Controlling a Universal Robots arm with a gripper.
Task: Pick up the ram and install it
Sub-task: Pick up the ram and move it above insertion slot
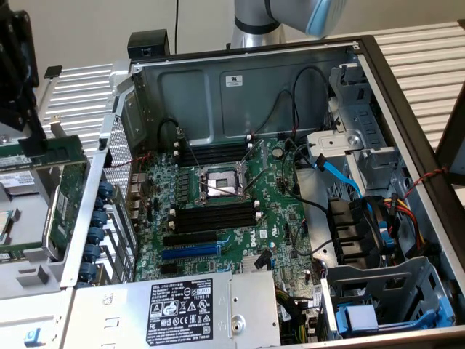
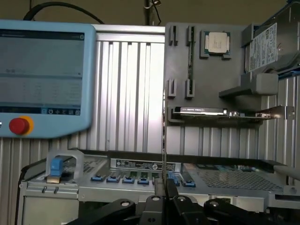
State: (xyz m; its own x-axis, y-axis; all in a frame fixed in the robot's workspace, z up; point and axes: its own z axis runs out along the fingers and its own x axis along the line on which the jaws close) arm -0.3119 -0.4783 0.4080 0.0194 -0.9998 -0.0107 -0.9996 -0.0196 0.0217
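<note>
The ram (image 2: 164,133) stands upright in my end effector (image 2: 165,187). Inside the case (image 1: 218,94), memory slots (image 1: 214,217) flank the socket (image 1: 220,182), with the power supply (image 1: 182,309) before them.

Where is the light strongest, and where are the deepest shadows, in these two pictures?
Exterior view: light falls evenly on the green board, and the darkest shadow is among the cables at the exterior view's right. Wrist view: a pale glare patch lies on the ribbed metal wall, and the gripper looks almost black.
</note>
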